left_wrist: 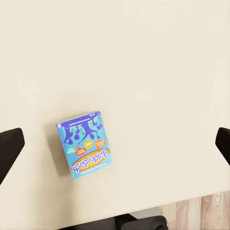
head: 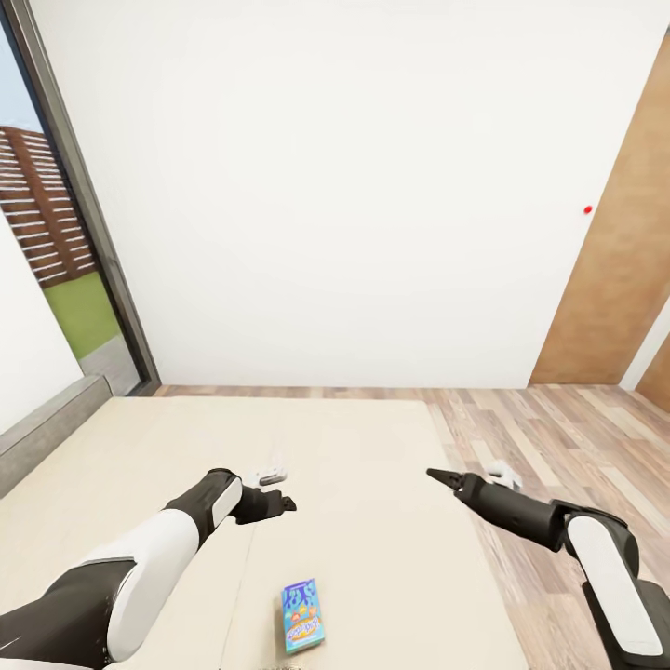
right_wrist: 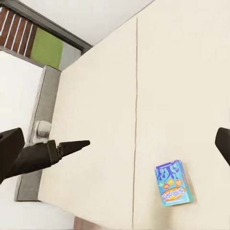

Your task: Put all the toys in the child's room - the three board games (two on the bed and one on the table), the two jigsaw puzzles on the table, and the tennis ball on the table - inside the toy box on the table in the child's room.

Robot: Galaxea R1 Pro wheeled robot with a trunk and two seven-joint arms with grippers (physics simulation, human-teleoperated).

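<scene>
A small teal-blue board game (head: 302,615) lies flat on the bed (head: 354,447), on the cream mattress close to its near edge. It shows again as the board game (left_wrist: 84,143) and the board game (right_wrist: 173,183). My left gripper (head: 282,503) hovers over the mattress a little beyond the box, open, its fingertips (left_wrist: 10,146) spread wide with the box below and between them. My right gripper (head: 437,476) hangs over the bed's right part, open as well, with one fingertip (right_wrist: 9,143) at each side and nothing between. The left gripper (right_wrist: 72,145) points across the right wrist view.
A grey bed frame (head: 46,423) runs along the left under a tall window (head: 56,251). A plain white wall (head: 354,186) stands behind the bed. Wood-plank floor (head: 558,437) and a brown wooden panel (head: 619,279) lie to the right.
</scene>
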